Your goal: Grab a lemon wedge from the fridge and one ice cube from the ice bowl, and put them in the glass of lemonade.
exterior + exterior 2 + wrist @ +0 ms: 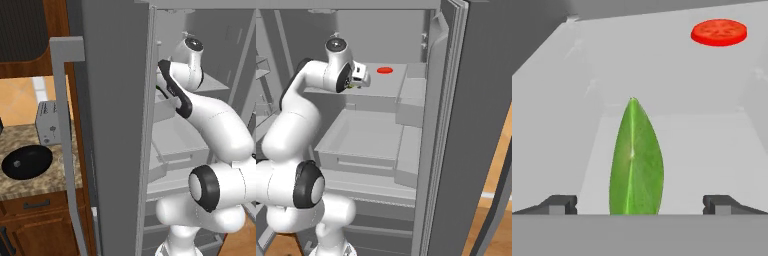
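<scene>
Tool (639,205) spread wide, tips low in hand view, straddling the lemon wedge (636,160); wedge's base cut off. Red slice (719,32) upper right on fridge (376,30) shelf.

The lemon wedge (636,160) is cut off at its bottom; beside the hand it is seemingly large

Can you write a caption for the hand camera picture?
Open gripper lined up around the green lemon wedge on the fridge shelf, red slice beyond.

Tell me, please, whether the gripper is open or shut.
Open: the gripper has its fingertips wide apart, either side of the lemon wedge.
</scene>
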